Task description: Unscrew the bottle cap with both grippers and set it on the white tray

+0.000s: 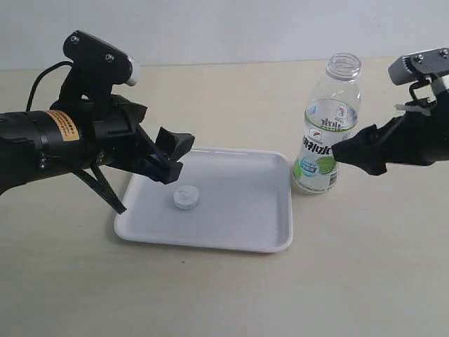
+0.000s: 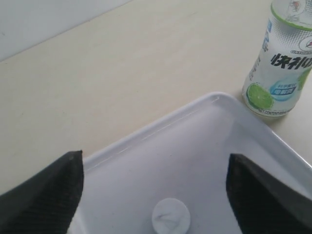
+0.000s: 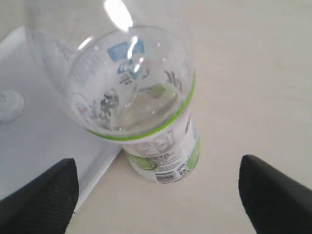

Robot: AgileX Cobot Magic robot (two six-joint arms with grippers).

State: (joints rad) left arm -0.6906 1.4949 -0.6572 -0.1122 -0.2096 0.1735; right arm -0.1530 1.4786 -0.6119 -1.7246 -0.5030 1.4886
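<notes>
The white bottle cap [image 1: 186, 197] lies flat on the white tray [image 1: 238, 225], apart from both grippers. My left gripper [image 1: 176, 159] hovers well above and left of the cap, open and empty; its wrist view shows the cap [image 2: 170, 217] between the spread fingers [image 2: 46, 195]. The clear bottle [image 1: 327, 130] stands upright and uncapped just off the tray's right edge. My right gripper [image 1: 353, 152] is open beside the bottle's label, holding nothing. In the right wrist view the bottle [image 3: 141, 97] stands ahead of the wide-spread fingers [image 3: 278, 200].
The beige tabletop [image 1: 224, 295] surrounds the tray. A pale wall [image 1: 224, 28] runs along the back. The left arm's black body and cable [image 1: 42, 140] hang over the table's left side. The tray's corner [image 2: 217, 97] sits close to the bottle [image 2: 282, 63].
</notes>
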